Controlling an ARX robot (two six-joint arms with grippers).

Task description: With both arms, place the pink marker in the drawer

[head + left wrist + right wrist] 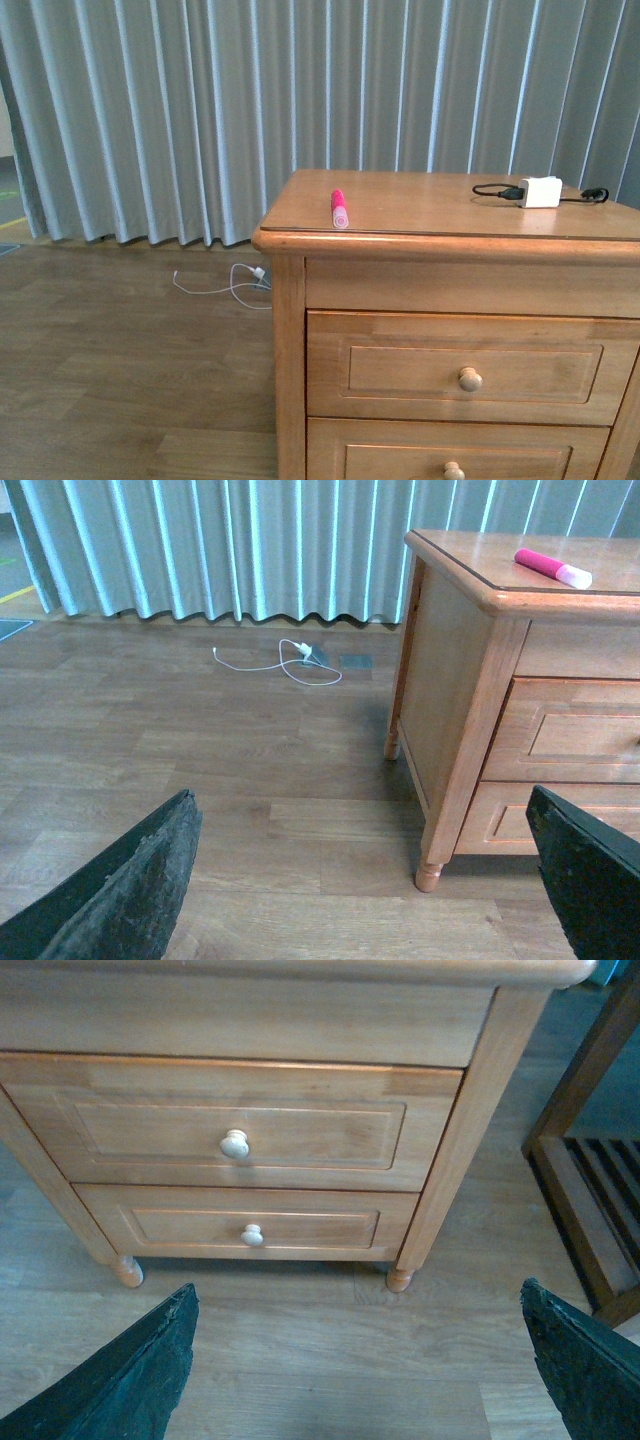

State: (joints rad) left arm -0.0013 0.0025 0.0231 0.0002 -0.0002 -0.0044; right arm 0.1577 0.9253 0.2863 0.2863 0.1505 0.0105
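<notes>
Left gripper and right gripper gaped wide, empty.
The pink marker lay on the nightstand top, centre of the front view, above the shut drawer at lower right.

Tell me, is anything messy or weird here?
Only a white cable lies loose and looped on the floor by the curtain. The pink marker and a white charger lie on the nightstand, whose upper drawer is shut. Nothing looks spilled or broken.
</notes>
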